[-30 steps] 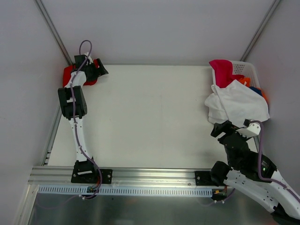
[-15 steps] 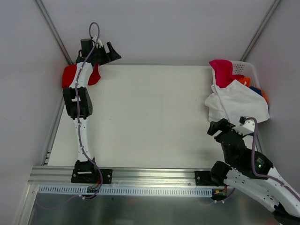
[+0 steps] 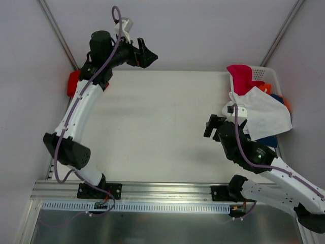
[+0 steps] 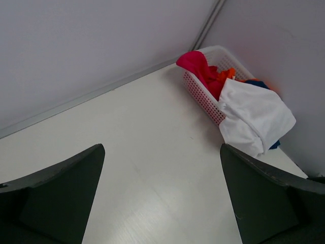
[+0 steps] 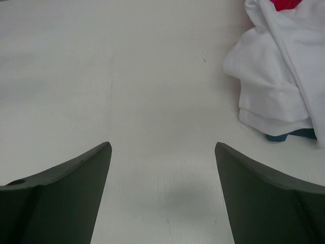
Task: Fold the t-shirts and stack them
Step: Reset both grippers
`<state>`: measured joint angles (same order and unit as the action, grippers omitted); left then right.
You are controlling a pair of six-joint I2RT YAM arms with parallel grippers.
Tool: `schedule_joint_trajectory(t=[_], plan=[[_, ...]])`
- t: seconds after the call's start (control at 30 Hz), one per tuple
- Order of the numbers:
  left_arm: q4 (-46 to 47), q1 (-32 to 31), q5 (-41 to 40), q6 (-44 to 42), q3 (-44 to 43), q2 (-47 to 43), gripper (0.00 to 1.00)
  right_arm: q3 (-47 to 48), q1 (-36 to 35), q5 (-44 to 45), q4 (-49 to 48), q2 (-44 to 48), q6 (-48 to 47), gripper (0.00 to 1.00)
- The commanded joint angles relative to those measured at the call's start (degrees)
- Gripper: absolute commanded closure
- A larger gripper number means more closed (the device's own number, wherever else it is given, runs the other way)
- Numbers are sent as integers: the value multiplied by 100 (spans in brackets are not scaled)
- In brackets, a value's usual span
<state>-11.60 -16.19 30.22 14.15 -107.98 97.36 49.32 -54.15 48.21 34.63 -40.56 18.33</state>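
Note:
A white t-shirt hangs over the near rim of the white basket and spills onto the table. Magenta, orange and blue t-shirts are bunched inside. A red t-shirt lies at the far left corner, mostly hidden by my left arm. My left gripper is raised near the table's back edge, open and empty. My right gripper is open and empty over bare table, left of the white t-shirt.
The basket stands against the right wall at the back corner. Walls close in the table at the back and on both sides. A metal rail with both arm bases runs along the near edge.
My left arm has lifted away from the red t-shirt and swung up and to the right. My right gripper has moved left, away from the white t-shirt.

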Motion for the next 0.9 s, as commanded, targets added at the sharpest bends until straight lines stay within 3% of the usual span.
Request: schedule_joint_trajectory(t=[0.0, 0.03, 0.13, 0.2, 0.23, 0.33, 0.47, 0.77, 0.87], plan=[[-869, 107, -1040, -369, 785, -909, 1, 718, -121, -295, 155, -713, -619, 12], [-1132, 46, -1218, -482, 1083, -1478, 1, 980, -174, -242, 271, -865, -672, 12], [-1353, -463, -3613, -931, 2568, -2743, 1, 1264, -350, -40, 693, -1244, -725, 10], [-1468, -517, -4877, -985, 3457, -3282, 1, 1247, -368, -83, 842, -1236, -664, 10], [-1738, -509, -5076, -941, 3660, -3685, 1, 1221, -368, -109, 870, -1183, -559, 10], [-2381, -508, -4686, -651, 3916, -4180, 1, 966, -412, -224, 949, -876, -383, 10], [-2418, -517, -3691, -326, 4435, -4787, 1, 352, -491, -311, 923, -401, -111, 9], [-2110, -517, -3865, -229, 5349, -5131, 1, -353, -535, -979, 799, 293, -215, 4], [-2110, -517, -3683, -237, 5446, -5183, 1, -432, -544, -771, 1097, 503, -409, 2]])
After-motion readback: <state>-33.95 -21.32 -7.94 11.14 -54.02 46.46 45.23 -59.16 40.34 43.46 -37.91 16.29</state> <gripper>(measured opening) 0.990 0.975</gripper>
